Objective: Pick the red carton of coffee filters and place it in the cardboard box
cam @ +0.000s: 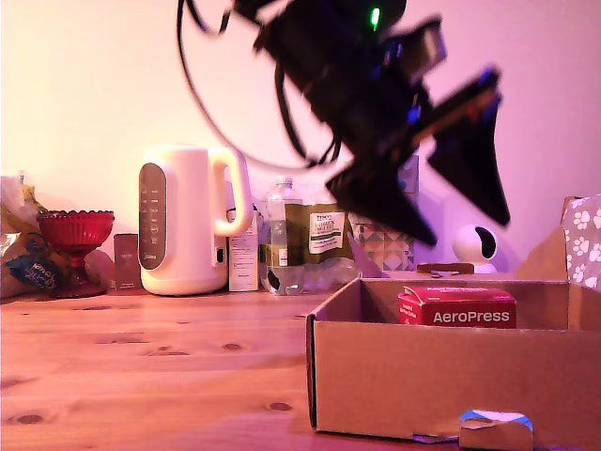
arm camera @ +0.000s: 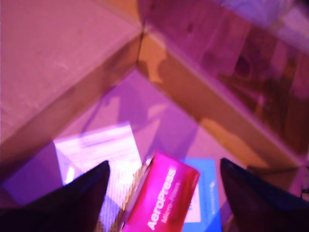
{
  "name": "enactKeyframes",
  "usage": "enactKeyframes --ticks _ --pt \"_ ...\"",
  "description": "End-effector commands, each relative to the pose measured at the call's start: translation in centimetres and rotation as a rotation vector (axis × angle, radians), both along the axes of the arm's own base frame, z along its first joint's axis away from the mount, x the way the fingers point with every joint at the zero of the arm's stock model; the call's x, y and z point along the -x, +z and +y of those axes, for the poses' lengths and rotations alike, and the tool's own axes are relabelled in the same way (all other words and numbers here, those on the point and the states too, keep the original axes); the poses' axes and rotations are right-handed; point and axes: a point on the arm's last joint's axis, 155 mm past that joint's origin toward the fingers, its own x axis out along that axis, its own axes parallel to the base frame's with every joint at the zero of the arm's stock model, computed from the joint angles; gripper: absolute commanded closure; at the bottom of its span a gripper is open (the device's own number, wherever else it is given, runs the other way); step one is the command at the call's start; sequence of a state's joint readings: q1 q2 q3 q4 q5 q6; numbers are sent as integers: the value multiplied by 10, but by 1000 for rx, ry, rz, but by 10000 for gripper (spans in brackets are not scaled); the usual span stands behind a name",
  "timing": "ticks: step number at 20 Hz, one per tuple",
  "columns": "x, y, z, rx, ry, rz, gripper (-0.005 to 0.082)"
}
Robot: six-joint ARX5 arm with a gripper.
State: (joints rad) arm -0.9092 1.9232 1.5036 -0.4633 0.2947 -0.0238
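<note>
The gripper [cam: 451, 202] hangs above the cardboard box [cam: 441, 376], fingers spread wide and holding nothing. The red carton of coffee filters [cam: 457, 307] sits inside the box, apparently resting on papers there.

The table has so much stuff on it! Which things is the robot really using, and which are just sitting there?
For the job:
red carton, already inside
cardboard box
gripper, open, above the box

Just lying about:
white kettle
red goblet
plastic bottle
small white camera

Red carton [arm camera: 166, 200] lies in cardboard box [arm camera: 72, 63].
</note>
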Motion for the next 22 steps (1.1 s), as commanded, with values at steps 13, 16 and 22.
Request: enactKeyframes --ticks 13,16,22 --pt "-50 55 126 234 326 -290 793" --pt "-56 61 173 298 474 -347 793" --pt "-47 67 233 310 656 -416 793"
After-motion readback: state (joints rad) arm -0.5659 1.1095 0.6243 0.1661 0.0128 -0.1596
